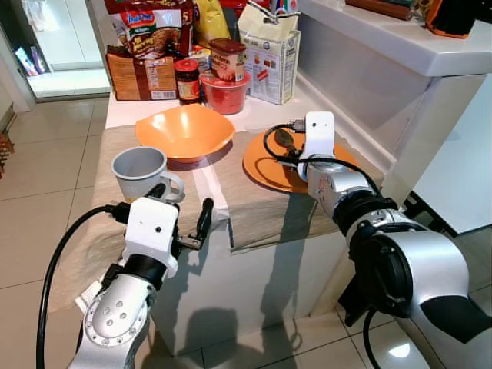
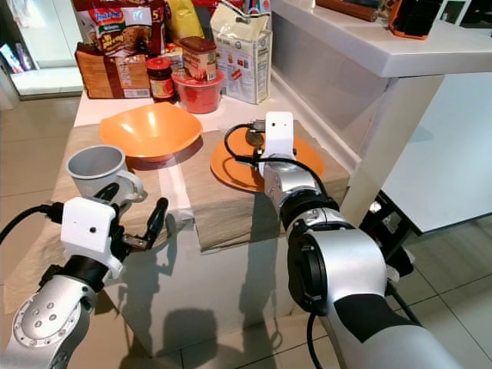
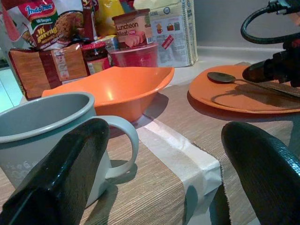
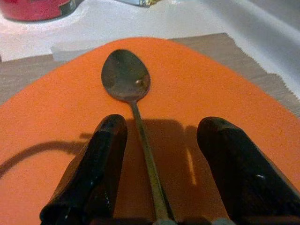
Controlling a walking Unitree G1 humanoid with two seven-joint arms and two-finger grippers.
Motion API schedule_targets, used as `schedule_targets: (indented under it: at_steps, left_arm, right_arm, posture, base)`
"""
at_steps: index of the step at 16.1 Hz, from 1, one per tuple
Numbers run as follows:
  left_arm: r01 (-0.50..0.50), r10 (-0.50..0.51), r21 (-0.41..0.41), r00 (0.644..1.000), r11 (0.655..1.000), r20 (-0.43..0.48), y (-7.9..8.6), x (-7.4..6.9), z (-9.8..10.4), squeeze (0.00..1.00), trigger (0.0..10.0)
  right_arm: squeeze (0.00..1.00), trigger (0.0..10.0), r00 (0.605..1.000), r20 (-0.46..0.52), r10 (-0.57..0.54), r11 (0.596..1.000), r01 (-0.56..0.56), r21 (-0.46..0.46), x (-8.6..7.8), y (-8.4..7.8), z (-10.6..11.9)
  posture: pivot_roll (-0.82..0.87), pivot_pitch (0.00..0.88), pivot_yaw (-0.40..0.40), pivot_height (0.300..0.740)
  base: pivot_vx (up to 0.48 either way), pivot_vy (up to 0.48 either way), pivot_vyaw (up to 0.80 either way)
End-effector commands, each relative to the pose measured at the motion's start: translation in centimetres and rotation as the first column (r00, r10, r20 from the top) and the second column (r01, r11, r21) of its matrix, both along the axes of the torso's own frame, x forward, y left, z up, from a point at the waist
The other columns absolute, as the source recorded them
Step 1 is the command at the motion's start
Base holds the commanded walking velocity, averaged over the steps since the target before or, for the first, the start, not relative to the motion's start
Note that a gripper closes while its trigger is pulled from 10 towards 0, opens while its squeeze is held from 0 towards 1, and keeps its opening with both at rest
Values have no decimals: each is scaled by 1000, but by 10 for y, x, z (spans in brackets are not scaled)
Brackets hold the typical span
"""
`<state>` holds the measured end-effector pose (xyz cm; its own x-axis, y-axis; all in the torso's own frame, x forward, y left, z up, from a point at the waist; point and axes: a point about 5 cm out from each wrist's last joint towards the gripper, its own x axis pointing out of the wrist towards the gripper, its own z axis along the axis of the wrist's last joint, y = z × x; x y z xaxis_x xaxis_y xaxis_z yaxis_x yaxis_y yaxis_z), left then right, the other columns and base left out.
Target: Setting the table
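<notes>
Right gripper [image 4: 159, 164] sits low over the orange plate [image 1: 265, 165], fingers apart astride the spoon [image 4: 133, 112] handle. Recommended: close squarely on the handle, lift level. Left gripper [image 1: 184, 211], spread open, waits beside the mug [image 1: 138, 173].

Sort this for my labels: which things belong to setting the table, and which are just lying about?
For the job: orange plate, spoon, orange bowl, grey mug, placemats.

Lying about: noodle packets, jar, luncheon meat tin, red tub, carton.
</notes>
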<state>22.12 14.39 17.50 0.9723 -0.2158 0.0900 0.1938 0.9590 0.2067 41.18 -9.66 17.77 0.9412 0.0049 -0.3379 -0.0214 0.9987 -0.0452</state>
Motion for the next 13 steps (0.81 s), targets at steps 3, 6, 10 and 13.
schedule_targets:
  at_steps: [3, 6, 10, 13]
  left_arm:
    - [-2, 2, 4, 1000, 1000, 6, -1, 0, 0, 0, 10000]
    - [-3, 3, 7, 1000, 1000, 8, -1, 0, 1, 0, 10000]
    - [-2, 2, 10, 1000, 1000, 10, -1, 0, 1, 0, 10000]
    - [-2, 2, 11, 1000, 1000, 8, -1, 0, 1, 0, 10000]
  right_arm:
    - [0, 10000, 998, -63, -7, 1000, 8, 15, -5, -4, -16]
    - [0, 10000, 996, -90, -7, 999, 10, 34, -7, -4, -22]
    - [0, 0, 993, -119, -9, 998, 16, 54, -10, -4, -31]
    - [0, 0, 993, -119, 0, 998, 6, 58, -11, -2, -31]
  posture:
    - [169, 10, -29, 740]
    - [168, 13, -27, 740]
    - [167, 17, -28, 740]
    - [164, 20, -25, 740]
  base:
    - [0, 0, 0]
    - [0, 0, 0]
    - [0, 0, 0]
    - [0, 0, 0]
